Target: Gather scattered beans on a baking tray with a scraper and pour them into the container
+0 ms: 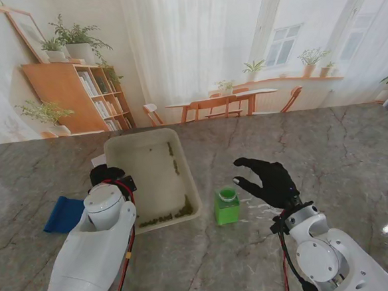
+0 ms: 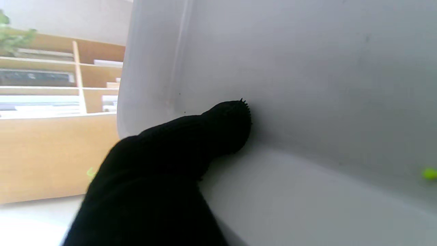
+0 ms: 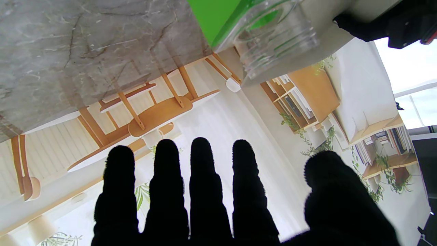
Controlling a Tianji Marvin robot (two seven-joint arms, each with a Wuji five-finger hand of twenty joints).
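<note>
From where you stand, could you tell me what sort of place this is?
It looks like a home dining or living room, though the flat, bright background may be a printed backdrop. A wooden bookshelf with plants, a dining table with chairs by a curtained window, and a marble-patterned table suggest it.

The table [image 1: 327, 149] is showing a grey, veined, stone-like top with a slight sheen. The baking tray [image 1: 184, 161] is looking like smooth, matt, off-white plastic. The container [image 1: 227, 206] is appearing as bright green plastic with a clear, ribbed, glossy neck. Both the left hand [image 1: 107, 174] and right hand [image 1: 268, 180] are wearing black, fuzzy knitted cloth. The scraper [image 1: 63, 214] is looking like matt blue plastic.
</note>
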